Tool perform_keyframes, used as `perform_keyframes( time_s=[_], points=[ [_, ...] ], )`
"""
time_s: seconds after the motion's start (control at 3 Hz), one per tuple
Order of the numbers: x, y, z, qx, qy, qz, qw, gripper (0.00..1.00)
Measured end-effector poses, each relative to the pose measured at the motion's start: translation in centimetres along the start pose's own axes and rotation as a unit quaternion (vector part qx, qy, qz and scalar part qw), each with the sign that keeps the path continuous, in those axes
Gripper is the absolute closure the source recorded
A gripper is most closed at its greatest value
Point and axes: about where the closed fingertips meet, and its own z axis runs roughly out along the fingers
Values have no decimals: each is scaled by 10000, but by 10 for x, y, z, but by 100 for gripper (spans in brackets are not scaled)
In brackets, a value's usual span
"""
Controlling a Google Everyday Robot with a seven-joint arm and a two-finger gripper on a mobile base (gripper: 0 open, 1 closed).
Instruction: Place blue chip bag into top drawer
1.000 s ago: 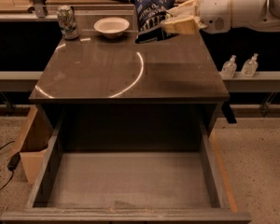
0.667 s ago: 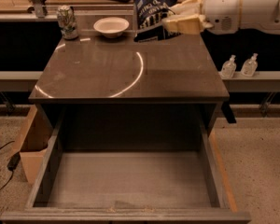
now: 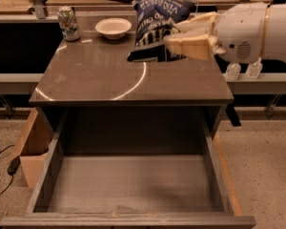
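Tool [image 3: 175, 41] reaches in from right, tan fingers clamped on blue chip bag [image 3: 155, 18] above back right part of counter [image 3: 95, 75]. Bag upright, slightly tilted; lower edge well clear of counter top, not touching. White bowl [image 3: 113, 27] and drink can [image 3: 68, 24] at back left, apart. Drawer [image 3: 133, 185] below pulled out toward camera – grey floor showing. Cardboard box [image 3: 32, 147] just beside drawer's left wall.
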Motion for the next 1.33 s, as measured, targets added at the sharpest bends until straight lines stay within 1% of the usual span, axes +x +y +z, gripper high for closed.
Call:
perform_keyframes(
  time_s=[0.33,0.67,1.0,1.33],
  points=[
    [45,61,17,-467,414,486,9969,100],
    [79,108,29,-896,639,834,9904,100],
    [99,133,42,-1102,769,938,9865,100],
    [134,149,57,-1095,1026,990,9837,100]
  ],
)
